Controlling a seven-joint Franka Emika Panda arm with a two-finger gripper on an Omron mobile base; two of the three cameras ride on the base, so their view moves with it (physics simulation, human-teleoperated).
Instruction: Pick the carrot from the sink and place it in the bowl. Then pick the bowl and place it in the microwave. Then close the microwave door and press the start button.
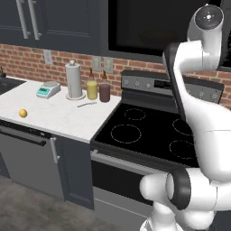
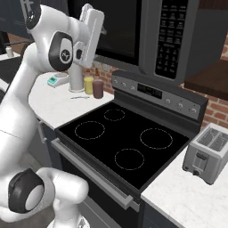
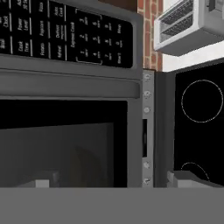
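The microwave [image 2: 133, 31] hangs above the stove, and its door [image 2: 111, 26] with the black glass window looks flush with the front. My gripper [image 3: 107, 180] is raised close in front of that door [image 3: 61, 144], rolled sideways, so the button strip [image 3: 65, 37] runs along the top of the hand view. Its fingertips [image 3: 41, 183] stand far apart at the bottom edge with nothing between them: open. The white hand [image 2: 91, 31] hovers before the window's right part. A dark edge of the sink [image 1: 5, 84] shows at far left. The carrot and the bowl are out of view.
Below the microwave lies a black glass stove [image 2: 124, 138] with a knob panel. A toaster [image 2: 209, 153] stands to its right. On the white counter [image 1: 58, 115] sit a small yellow fruit [image 1: 22, 113], a scale [image 1: 48, 89], a paper towel roll [image 1: 73, 79] and two bottles [image 1: 92, 88].
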